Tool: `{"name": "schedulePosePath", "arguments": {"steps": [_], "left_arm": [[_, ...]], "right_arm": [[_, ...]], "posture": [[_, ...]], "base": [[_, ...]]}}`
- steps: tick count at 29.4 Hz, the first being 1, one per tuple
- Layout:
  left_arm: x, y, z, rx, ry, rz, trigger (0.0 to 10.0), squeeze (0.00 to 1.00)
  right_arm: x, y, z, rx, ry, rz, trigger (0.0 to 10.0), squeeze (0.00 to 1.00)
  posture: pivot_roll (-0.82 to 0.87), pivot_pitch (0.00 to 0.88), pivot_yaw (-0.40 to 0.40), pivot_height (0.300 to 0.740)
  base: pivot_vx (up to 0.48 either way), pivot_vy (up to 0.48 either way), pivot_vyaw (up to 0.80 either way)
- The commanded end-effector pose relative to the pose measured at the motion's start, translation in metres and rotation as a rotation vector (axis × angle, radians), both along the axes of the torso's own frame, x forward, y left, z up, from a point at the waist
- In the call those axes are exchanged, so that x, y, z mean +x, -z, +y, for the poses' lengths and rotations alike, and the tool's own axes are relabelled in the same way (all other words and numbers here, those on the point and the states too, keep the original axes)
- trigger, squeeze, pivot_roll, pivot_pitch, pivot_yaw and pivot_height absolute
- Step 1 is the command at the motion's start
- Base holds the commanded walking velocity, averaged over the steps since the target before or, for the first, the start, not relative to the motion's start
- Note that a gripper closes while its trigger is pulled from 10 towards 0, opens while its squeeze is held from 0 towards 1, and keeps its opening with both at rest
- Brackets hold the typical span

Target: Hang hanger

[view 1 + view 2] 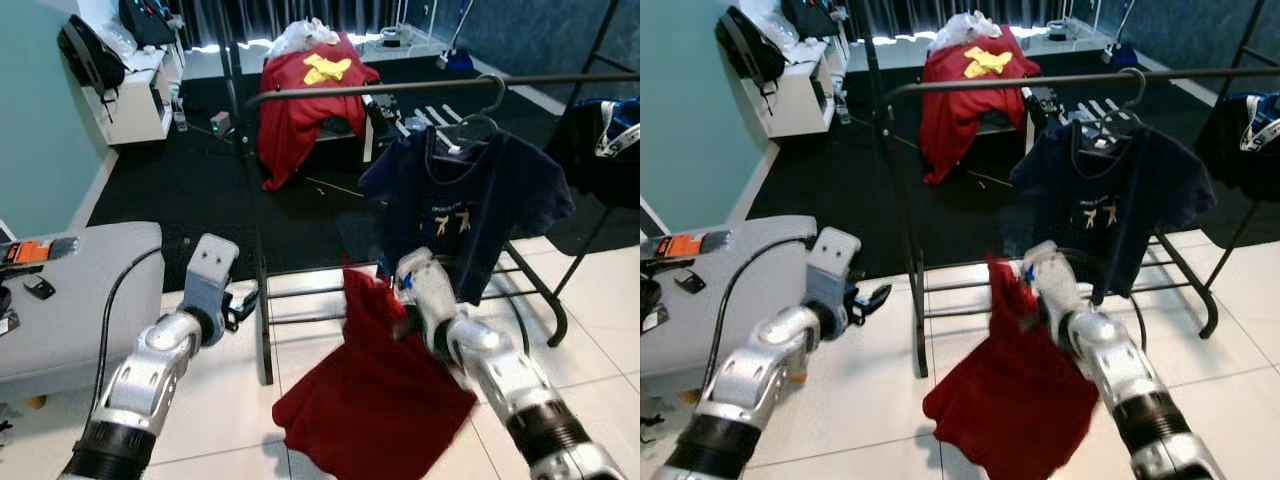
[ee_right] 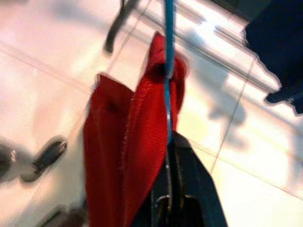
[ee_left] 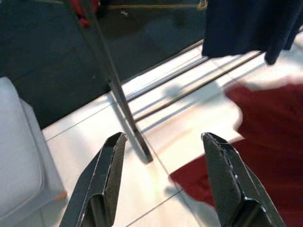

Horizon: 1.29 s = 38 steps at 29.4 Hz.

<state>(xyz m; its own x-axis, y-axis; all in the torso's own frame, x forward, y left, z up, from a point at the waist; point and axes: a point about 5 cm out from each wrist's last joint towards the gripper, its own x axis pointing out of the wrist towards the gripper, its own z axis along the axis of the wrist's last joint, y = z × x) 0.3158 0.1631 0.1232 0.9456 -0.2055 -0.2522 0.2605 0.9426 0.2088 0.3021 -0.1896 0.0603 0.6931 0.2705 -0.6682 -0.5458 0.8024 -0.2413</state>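
A blue hanger [image 2: 167, 56] carrying a red shirt [image 1: 375, 400] is pinched between the closed fingers of the right gripper [image 2: 171, 156], low in front of the rack [image 1: 400, 88], below its rail. The shirt hangs down over the white tiles [image 1: 230, 400]. A navy shirt [image 1: 470, 205] is already hung on the rail. The left gripper [image 3: 163, 156] is held with jaws spread, empty, beside the rack's post [image 3: 118, 94].
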Motion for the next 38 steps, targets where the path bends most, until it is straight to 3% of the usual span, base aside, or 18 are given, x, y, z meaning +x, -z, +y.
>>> {"name": "schedulePosePath", "arguments": {"steps": [1,4,6,7,9,11,16,19,27,28,29,30,31,32,34,38], "left_arm": [[-0.001,0.002,0.002,0.015,-0.016,-0.004,10.0,0.00],[0.000,-0.001,0.003,0.013,-0.015,-0.032,10.0,0.00],[0.000,-0.003,0.013,0.003,-0.041,-0.051,10.0,0.00],[0.000,-0.003,0.013,0.003,-0.041,-0.051,10.0,0.00],[0.001,-0.004,0.026,-0.024,-0.079,-0.070,10.0,0.00],[0.001,-0.004,0.026,-0.024,-0.079,-0.070,10.0,0.00],[0.003,-0.008,0.053,-0.026,-0.121,-0.114,10.0,0.00],[0.003,-0.011,0.059,-0.027,-0.115,-0.122,10.0,0.00],[0.003,-0.021,0.066,-0.082,-0.073,-0.159,10.0,0.00],[0.003,-0.026,0.066,-0.099,-0.047,-0.172,10.0,0.00],[0.003,-0.026,0.066,-0.099,-0.047,-0.172,10.0,0.00],[0.002,-0.033,0.064,-0.126,0.002,-0.192,10.0,0.00],[0.001,-0.041,0.062,-0.135,0.044,-0.216,10.0,0.00],[0.001,-0.041,0.062,-0.135,0.044,-0.216,10.0,0.00],[-0.001,-0.052,0.060,-0.147,0.103,-0.258,10.0,0.00],[-0.006,-0.059,0.060,-0.144,0.172,-0.280,10.0,0.00]], "right_arm": [[0.004,-0.011,0.016,0.097,-0.040,-0.030,10.0,0.00],[0.011,-0.018,0.016,0.032,-0.056,-0.122,10.0,0.00],[0.016,-0.031,0.026,0.190,-0.098,-0.192,10.0,0.00],[0.016,-0.031,0.026,0.190,-0.098,-0.192,10.0,0.00],[0.018,-0.046,0.032,0.294,-0.158,-0.251,10.0,0.00],[0.018,-0.046,0.032,0.294,-0.158,-0.251,10.0,0.00],[0.016,-0.072,0.031,0.333,-0.294,-0.338,10.0,0.00],[0.015,-0.079,0.029,0.366,-0.328,-0.349,10.0,0.00],[0.009,-0.094,0.017,0.469,-0.445,-0.287,10.0,0.00],[0.005,-0.103,0.008,0.529,-0.491,-0.260,10.0,0.00],[0.005,-0.103,0.008,0.529,-0.491,-0.260,10.0,0.00],[-0.002,-0.110,-0.007,0.547,-0.565,-0.177,10.0,0.00],[-0.010,-0.115,-0.021,0.534,-0.637,-0.093,10.0,0.00],[-0.010,-0.115,-0.021,0.534,-0.637,-0.093,10.0,0.00],[-0.017,-0.126,-0.039,0.529,-0.703,-0.005,10.0,0.00],[-0.017,-0.141,-0.047,0.556,-0.740,-0.006,10.0,0.00]], "posture": [[0.07,0.041,0.029,0.740],[0.07,0.039,0.031,0.740],[0.07,0.027,0.047,0.740],[0.07,0.027,0.047,0.740],[0.05,0.023,0.060,0.740],[0.05,0.023,0.060,0.740],[0.05,0.017,0.071,0.740],[0.05,0.016,0.070,0.740],[0.05,0.014,0.066,0.740],[0.05,0.017,0.065,0.740],[0.05,0.017,0.065,0.740],[0.05,0.023,0.063,0.740],[0.05,0.027,0.056,0.740],[0.05,0.027,0.056,0.740],[0.05,0.032,0.049,0.740],[0.05,0.037,0.046,0.740]], "base": [[0.000,0.000,0.00],[0.000,0.000,0.00],[0.000,0.000,0.00],[0.000,0.000,0.00],[0.000,0.000,0.00],[0.000,0.000,0.00],[0.000,0.000,0.00],[0.000,0.000,0.00],[0.000,0.000,0.00],[0.000,0.000,0.00],[0.000,0.000,0.00],[0.000,0.000,0.00],[0.000,0.000,0.00],[0.000,0.000,0.00],[0.000,0.000,0.00],[0.000,0.000,0.00]]}}
